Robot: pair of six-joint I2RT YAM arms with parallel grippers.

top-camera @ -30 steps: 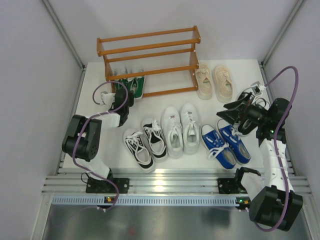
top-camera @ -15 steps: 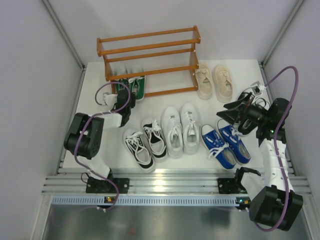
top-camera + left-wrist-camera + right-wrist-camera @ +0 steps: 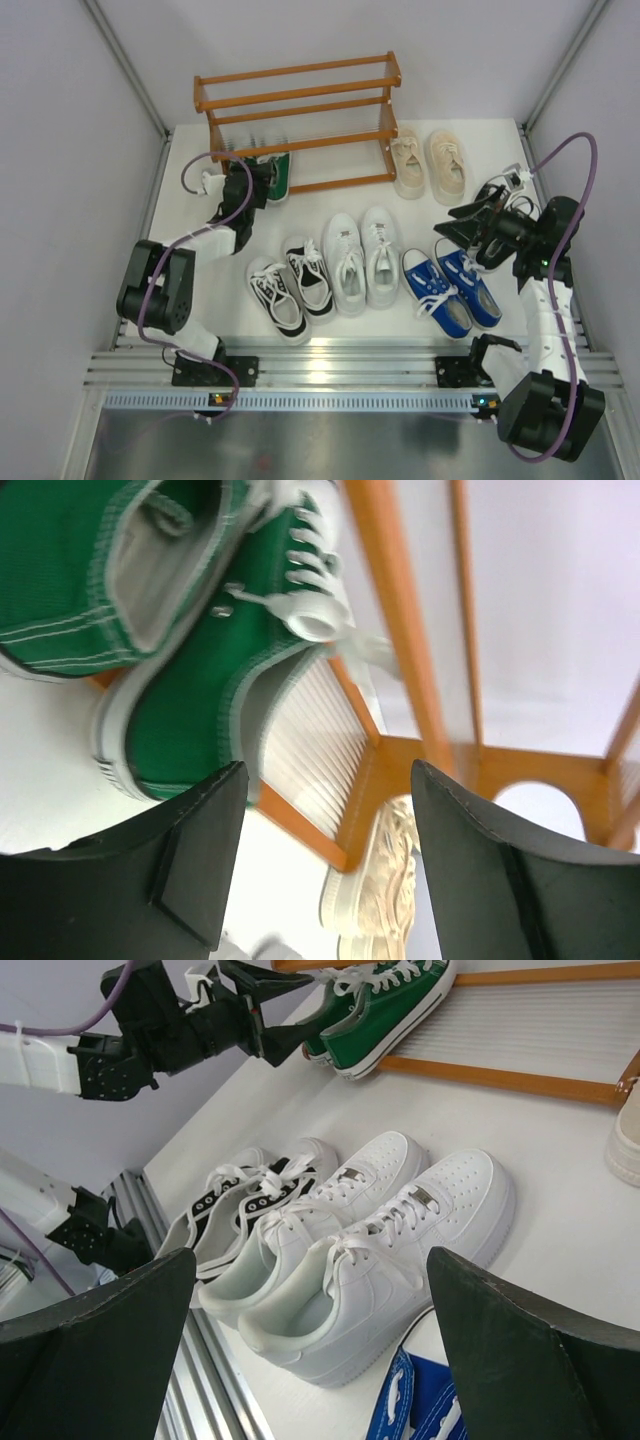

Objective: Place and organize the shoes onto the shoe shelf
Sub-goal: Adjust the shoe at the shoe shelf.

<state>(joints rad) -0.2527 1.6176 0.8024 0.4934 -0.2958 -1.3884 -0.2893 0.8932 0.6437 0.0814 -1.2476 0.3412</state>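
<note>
Both jaws of the left gripper (image 3: pixel 325 820) stand apart with nothing between them, just behind the green shoes (image 3: pixel 190 680). These lie on the shelf's (image 3: pixel 300 100) lowest tier, left end, poking out over the front rail. A careless retreat could snag a lace and drag one off. The right gripper (image 3: pixel 468 228) hangs wide open, empty.

The left gripper (image 3: pixel 322 865) is seen at 6 o'clock with its two black fingers (image 3: pixel 190 870) spread apart. A pair of green sneakers (image 3: pixel 195 690) is seen at 10 o'clock, lying heel-first against the lowest rail of the shoe shelf (image 3: pixel 400 650), whose orange uprights are drawn out toward 1 o'clock. One beige sneaker (image 3: pixel 385 880) is glimpsed between the fingers, beyond the shelf's far corner.
</note>
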